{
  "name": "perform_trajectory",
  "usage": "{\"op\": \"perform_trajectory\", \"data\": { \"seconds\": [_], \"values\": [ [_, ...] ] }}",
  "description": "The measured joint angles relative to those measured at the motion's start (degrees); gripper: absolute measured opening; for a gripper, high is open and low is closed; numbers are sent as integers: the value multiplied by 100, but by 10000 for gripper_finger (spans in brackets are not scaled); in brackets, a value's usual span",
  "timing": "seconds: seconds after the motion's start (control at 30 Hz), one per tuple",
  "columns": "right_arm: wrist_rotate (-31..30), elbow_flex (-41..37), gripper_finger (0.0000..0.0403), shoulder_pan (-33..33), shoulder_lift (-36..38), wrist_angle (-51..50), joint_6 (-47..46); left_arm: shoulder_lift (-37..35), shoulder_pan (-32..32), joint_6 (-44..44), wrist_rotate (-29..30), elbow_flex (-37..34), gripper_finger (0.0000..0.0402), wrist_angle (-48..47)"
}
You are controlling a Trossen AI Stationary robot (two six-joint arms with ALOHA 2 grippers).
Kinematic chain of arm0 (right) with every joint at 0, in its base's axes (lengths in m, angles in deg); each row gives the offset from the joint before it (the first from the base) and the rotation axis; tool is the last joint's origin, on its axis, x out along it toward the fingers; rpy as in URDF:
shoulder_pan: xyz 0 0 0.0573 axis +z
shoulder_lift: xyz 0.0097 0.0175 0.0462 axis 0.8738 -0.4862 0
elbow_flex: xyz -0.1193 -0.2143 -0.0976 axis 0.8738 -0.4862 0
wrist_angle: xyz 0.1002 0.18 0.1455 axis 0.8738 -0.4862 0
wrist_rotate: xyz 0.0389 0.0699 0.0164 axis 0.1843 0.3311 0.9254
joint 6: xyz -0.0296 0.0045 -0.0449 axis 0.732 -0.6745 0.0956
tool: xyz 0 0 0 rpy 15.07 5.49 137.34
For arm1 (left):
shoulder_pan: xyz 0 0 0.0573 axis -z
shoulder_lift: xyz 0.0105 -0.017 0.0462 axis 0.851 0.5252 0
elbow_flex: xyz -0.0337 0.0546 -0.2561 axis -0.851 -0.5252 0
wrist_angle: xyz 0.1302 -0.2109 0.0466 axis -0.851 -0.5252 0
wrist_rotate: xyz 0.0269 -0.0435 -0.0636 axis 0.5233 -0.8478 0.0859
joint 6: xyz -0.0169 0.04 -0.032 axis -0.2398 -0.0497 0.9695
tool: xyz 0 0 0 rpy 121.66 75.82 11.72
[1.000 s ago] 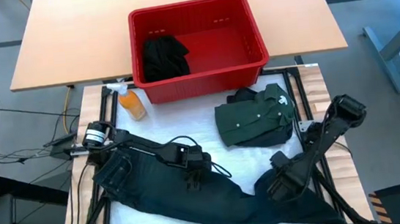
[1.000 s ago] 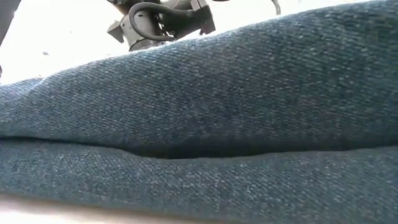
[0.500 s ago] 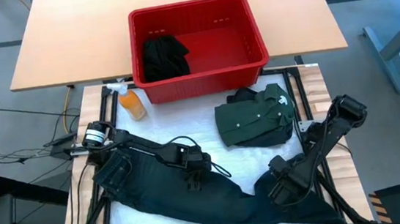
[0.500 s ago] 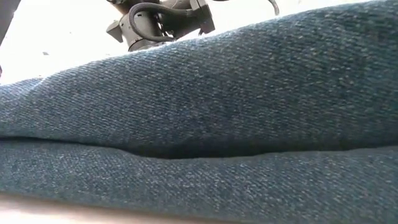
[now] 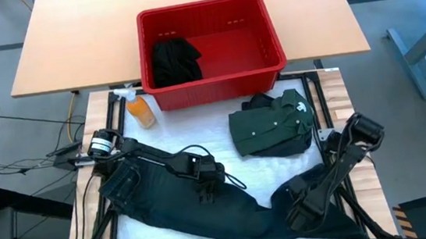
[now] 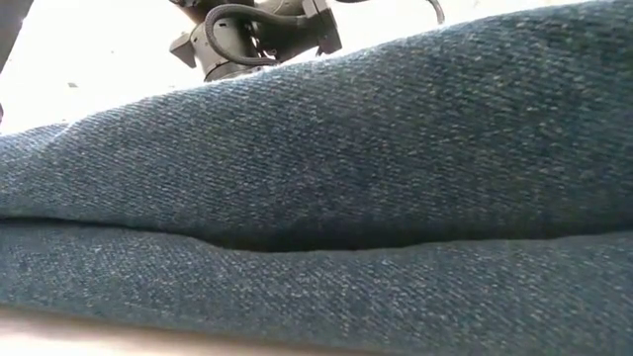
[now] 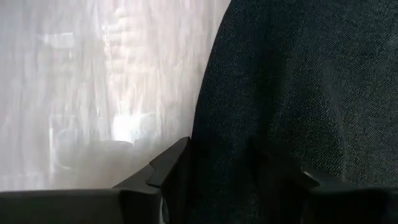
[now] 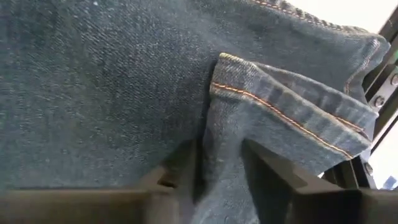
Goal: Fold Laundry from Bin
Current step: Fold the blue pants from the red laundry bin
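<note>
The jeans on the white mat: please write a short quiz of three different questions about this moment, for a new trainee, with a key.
1. True or false: the green shirt lies inside the red bin.
2. Which thing stands on the table left of the bin?
A. an orange spray bottle
B. a white mug
C. a roll of tape
3. Fill in: the right gripper has a fold of the ____ between its fingers, near a stitched hem.

Key
1. False. It lies folded on the mat in front of the bin; only a black garment is in the bin.
2. A, the orange spray bottle.
3. Jeans. The left gripper is closing on them as well.
</note>
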Motion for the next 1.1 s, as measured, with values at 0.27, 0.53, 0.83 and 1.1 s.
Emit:
{"op": "perform_trajectory", "data": {
  "seconds": [0.27,0.53,0.83,1.1],
  "values": [
    [-438,372,23,-23,299,-609,-175,-32,-211,-124,120,22,43,-617],
    [-767,1829,18,5,801,-1932,-583,-97,-560,-549,455,55,14,-1593],
    [44,2369,24,850,790,-372,-1830,-337,-891,-875,1689,-12,11,-2902],
    [-215,2371,76,1128,790,150,-2218,-606,-859,-1012,1629,-312,10,-3616]
  ]
}}
